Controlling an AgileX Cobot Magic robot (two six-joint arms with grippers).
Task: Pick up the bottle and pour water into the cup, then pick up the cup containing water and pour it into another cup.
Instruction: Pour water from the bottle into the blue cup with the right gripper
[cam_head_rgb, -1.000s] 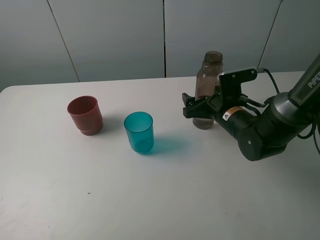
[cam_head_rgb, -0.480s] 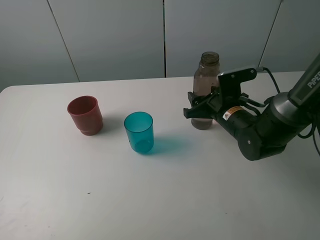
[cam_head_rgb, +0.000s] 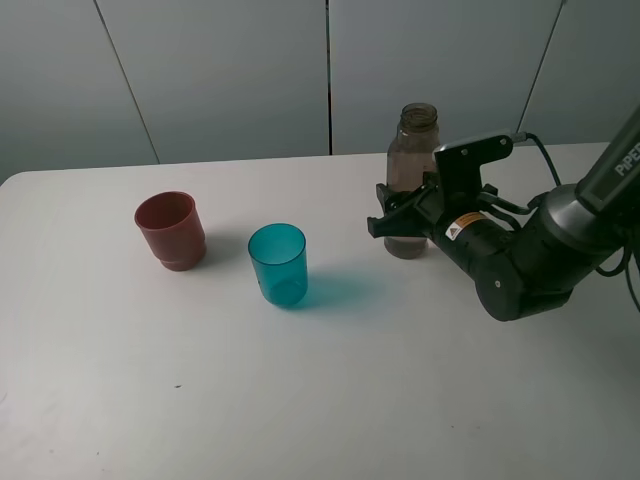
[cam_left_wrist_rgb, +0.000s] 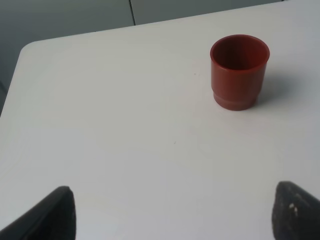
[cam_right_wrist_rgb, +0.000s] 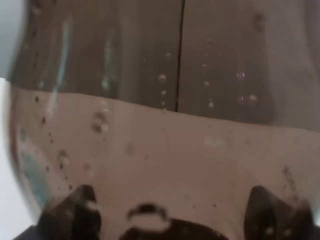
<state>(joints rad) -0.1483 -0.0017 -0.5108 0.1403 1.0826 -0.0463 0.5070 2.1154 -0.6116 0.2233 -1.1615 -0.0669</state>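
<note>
Exterior high view puts the bottle (cam_head_rgb: 409, 165) upright, right of centre and close to the far edge of the table (cam_head_rgb: 350, 400), its base apparently on the surface; the right gripper (cam_head_rgb: 392, 212) is clamped on its lower body, and the right wrist view agrees: smoky plastic fills the frame between the two fingers, with the table's far edge showing through it. The left gripper (cam_left_wrist_rgb: 176, 215) hangs released, fingers spread wide over bare table, grasping nothing. The cup (cam_head_rgb: 278, 263) stands near the frame's centre, left of the bottle and well apart from it; another cup (cam_head_rgb: 170, 230) sits further left, near the cup but not touching.

Lifting the bottle looks like the step in hand; the grip is low on a tall, uncapped vessel, so I would raise it straight and keep it vertical until the neck is over the cup's rim, then tilt slowly — a knock from the neck could tip so light a cup. Room is generous: open surface lies between bottle and cup and across the lower half of the frame; only the far edge behind the bottle is tight.
</note>
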